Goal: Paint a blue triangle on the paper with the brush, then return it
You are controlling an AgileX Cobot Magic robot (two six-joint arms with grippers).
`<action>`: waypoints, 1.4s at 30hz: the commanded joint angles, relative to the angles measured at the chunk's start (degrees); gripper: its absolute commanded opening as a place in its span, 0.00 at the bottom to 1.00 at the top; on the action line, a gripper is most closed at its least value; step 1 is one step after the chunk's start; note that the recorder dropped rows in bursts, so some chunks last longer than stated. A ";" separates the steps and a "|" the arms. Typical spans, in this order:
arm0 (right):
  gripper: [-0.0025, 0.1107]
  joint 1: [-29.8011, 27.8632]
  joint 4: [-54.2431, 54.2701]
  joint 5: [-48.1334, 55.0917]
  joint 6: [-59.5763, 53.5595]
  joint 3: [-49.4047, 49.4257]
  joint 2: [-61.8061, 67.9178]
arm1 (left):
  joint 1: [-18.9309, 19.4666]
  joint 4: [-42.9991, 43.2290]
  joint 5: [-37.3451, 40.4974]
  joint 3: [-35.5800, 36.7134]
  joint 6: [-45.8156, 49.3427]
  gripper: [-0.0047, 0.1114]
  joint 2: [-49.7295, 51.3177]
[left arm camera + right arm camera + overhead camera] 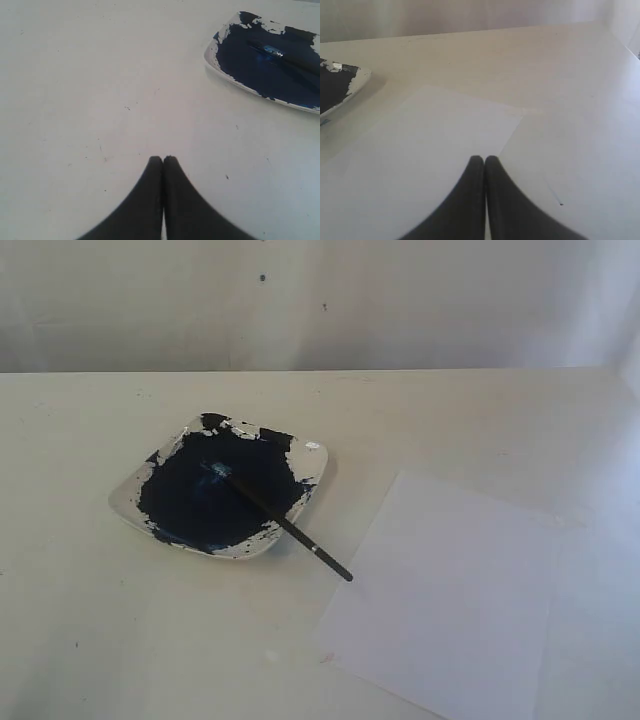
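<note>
I am holding my left pincer [163, 159] and right pincer [484, 158] together, empty; the brush [290, 527] is lying across the dish [240, 551].

Left end effector [163, 161] matte black, two tapering fingers [149, 192], rounded tips, right end effector [484, 160] identical

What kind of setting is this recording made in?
Probably a lab tabletop set up for a painting trial: a cream table against a plain white backdrop, holding a paint dish, brush and blank paper.
</note>
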 commanded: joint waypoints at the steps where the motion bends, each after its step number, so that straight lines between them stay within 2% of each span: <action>1: 0.02 0.26 0.00 -0.72 -0.64 0.13 -0.39 | 0.17 -0.38 -0.20 0.27 -0.37 0.04 -0.23; 8: 0.02 0.26 -1.93 -2.24 -3.40 0.13 -0.39 | 0.17 -0.38 -0.20 0.27 -0.37 0.04 -0.23; 20: 0.02 0.26 -2.39 -26.75 -3.40 0.13 -0.39 | 0.16 -0.38 -0.75 0.27 -0.37 0.04 -0.23; 29: 0.02 0.26 -2.39 -27.37 -1.14 0.13 -0.39 | 0.16 -0.38 -0.75 0.27 -0.37 0.04 -0.23; 33: 0.02 0.26 -1.99 -28.88 7.74 0.13 -0.39 | 0.16 -0.38 -0.74 0.27 -0.37 0.04 -0.23; 38: 0.02 0.26 0.42 -30.40 38.11 0.13 -0.39 | 0.16 -0.38 -0.74 0.27 -0.37 0.04 -0.23; 42: 0.02 0.26 0.00 -31.68 40.56 0.13 0.89 | 0.16 -0.38 -0.74 0.27 -0.37 0.04 -0.23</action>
